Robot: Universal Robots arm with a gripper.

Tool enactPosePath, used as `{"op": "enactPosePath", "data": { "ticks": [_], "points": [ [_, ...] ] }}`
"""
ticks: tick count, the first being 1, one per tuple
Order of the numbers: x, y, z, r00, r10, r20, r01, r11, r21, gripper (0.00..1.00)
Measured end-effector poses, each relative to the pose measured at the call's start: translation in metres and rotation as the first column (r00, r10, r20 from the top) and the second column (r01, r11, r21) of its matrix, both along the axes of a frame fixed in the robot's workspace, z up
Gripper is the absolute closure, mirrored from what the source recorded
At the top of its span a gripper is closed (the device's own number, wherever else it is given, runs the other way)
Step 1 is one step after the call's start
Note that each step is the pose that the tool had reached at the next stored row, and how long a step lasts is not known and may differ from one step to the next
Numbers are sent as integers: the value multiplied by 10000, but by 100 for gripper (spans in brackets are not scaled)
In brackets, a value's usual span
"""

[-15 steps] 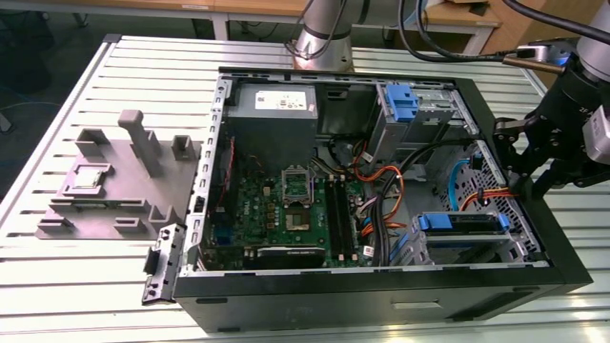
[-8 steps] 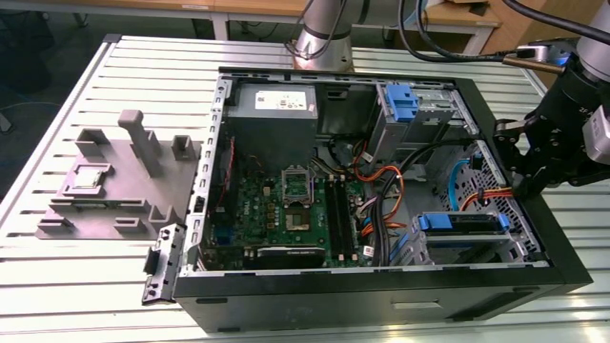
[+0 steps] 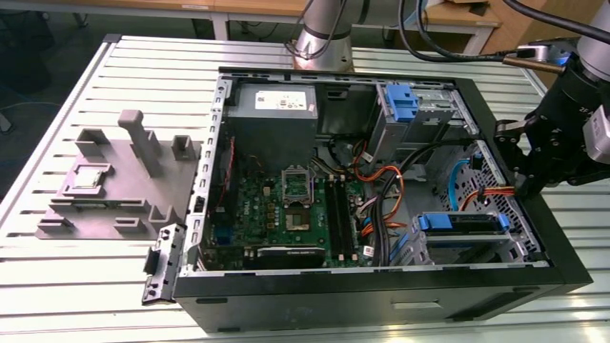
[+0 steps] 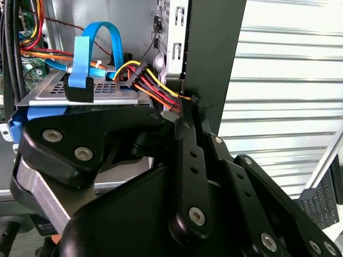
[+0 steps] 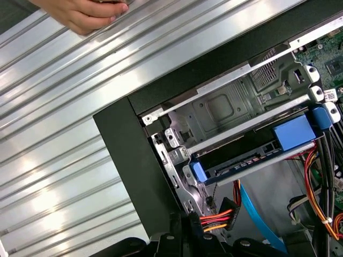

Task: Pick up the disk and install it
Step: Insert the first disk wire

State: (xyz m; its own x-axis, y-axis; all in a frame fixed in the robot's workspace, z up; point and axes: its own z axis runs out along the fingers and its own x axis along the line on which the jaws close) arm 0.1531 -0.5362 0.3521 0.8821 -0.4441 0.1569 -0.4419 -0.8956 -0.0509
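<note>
Gripper (image 3: 527, 187), shut and empty, hangs beside one disk (image 3: 461, 223) seated in its bay.

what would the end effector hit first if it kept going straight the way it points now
Probably the black side wall of the computer case, next to the bundle of coloured power wires; the end effector already sits at that edge, though depth is hard to judge.

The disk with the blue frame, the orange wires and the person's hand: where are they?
disk (image 3: 461, 223): exterior view, on its blue carrier's front edge, inside the computer case.
orange wires (image 4: 153, 88): second wrist view, on the bundle's middle, beside the plug.
hand (image 5: 83, 13): first wrist view, on the knuckles, resting on the slatted table.
</note>
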Motion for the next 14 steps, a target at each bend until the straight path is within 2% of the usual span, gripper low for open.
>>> {"op": "enactPosePath", "data": {
  "ticks": [8,14],
  "points": [
    [0,0,69,10000,0,-12,0,10000,1,84],
    [0,0,70,10000,0,-15,0,10000,1,84]
  ]
}}
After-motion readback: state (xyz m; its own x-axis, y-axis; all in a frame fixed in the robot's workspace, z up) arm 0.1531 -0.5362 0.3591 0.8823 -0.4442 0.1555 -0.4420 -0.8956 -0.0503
